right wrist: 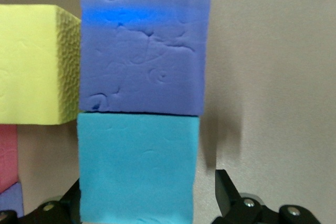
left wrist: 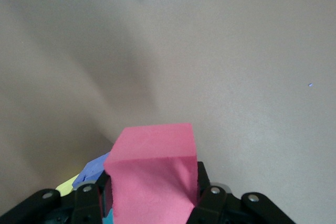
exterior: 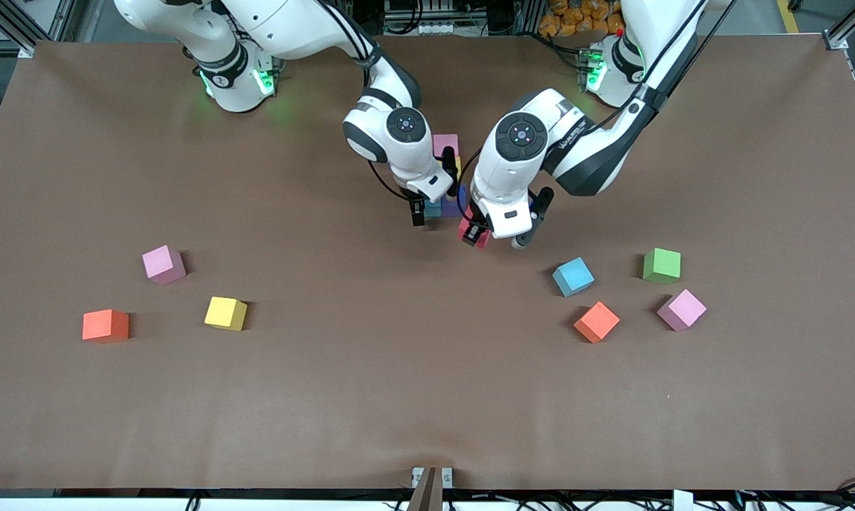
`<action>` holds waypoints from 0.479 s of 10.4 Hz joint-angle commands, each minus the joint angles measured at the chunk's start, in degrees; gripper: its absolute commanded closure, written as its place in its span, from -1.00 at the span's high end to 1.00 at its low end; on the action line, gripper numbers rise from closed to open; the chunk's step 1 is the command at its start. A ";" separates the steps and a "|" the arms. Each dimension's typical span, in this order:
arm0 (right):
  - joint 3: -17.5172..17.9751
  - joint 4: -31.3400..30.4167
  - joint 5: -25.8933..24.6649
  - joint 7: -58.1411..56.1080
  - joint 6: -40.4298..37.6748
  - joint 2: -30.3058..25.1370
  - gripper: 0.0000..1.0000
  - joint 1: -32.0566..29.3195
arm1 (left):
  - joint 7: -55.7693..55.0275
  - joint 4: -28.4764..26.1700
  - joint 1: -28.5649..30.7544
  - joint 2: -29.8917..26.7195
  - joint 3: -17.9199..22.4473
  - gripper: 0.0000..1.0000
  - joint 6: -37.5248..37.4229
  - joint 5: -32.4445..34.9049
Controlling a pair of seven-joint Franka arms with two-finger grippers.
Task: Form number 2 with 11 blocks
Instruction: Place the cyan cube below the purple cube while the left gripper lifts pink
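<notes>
In the middle of the table stands part of the number 2: a pink block [exterior: 445, 144], a yellow block [right wrist: 37, 61], a purple block [right wrist: 142, 51] and a light blue block [right wrist: 137, 166] that touches the purple one. My right gripper [exterior: 427, 211] is down around the light blue block and open, with a gap showing at one finger [right wrist: 227, 192]. My left gripper [exterior: 475, 233] is shut on a tilted red block [left wrist: 152, 161], high over the table next to the purple block [left wrist: 94, 167].
Toward the right arm's end lie a pink block [exterior: 163, 264], a yellow block [exterior: 225, 313] and an orange block [exterior: 105, 326]. Toward the left arm's end lie a light blue block [exterior: 572, 276], a green cube [exterior: 662, 265], an orange block [exterior: 597, 321] and a pink block [exterior: 682, 309].
</notes>
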 commanded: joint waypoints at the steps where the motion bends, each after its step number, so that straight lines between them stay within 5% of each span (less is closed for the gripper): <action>1: -0.26 -0.17 0.81 -1.11 -3.62 -2.66 1.00 -0.55 | 0.00 -0.93 0.72 -1.69 -0.70 -0.03 -0.93 -1.33; 5: -0.08 -0.17 0.98 -1.11 -8.27 -6.09 1.00 -3.00 | -0.87 -0.31 0.46 -1.16 -1.49 -0.07 -0.93 -5.02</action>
